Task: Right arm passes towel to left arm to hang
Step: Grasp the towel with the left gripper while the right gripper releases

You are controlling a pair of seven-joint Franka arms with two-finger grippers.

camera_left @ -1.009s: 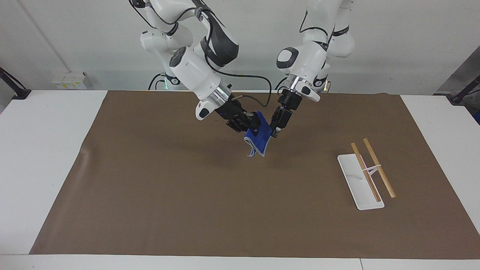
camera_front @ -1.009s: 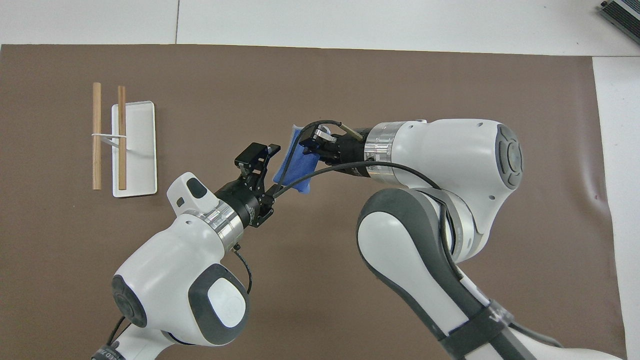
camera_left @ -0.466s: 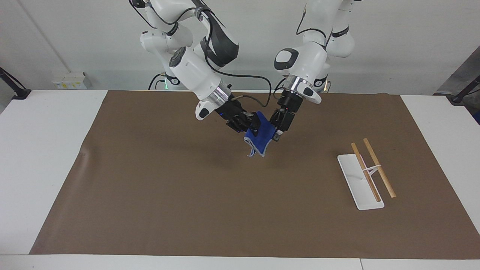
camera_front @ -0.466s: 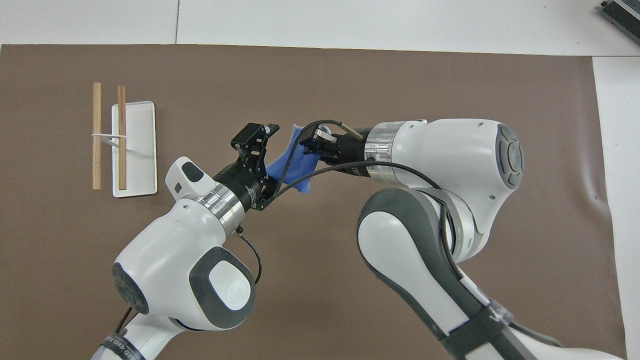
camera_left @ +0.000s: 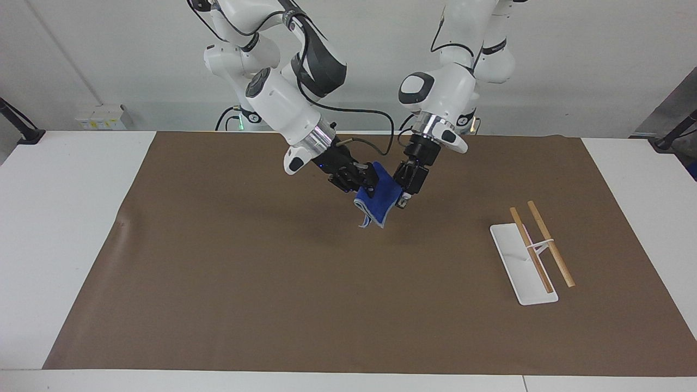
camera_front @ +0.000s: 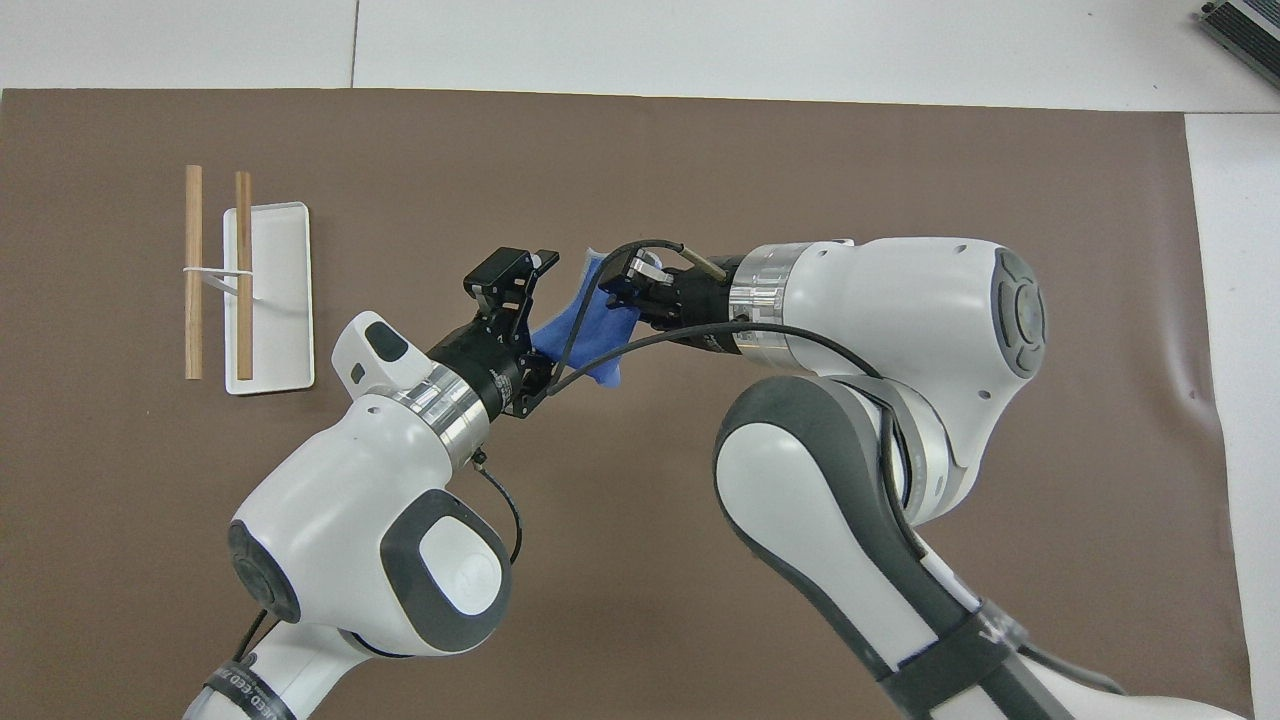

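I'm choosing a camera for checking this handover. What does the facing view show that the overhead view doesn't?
Only the facing view shows the towel hanging clear above the brown mat. Only the overhead view shows the left pincer standing open around the towel's edge. Both show the right pincer shut on the towel, and the rack toward the left arm's end.

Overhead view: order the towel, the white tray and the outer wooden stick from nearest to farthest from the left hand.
1. The towel, hanging from the right hand, right at the left hand.
2. The white tray, toward the left arm's end of the table.
3. The outer wooden stick, just past the tray's edge.
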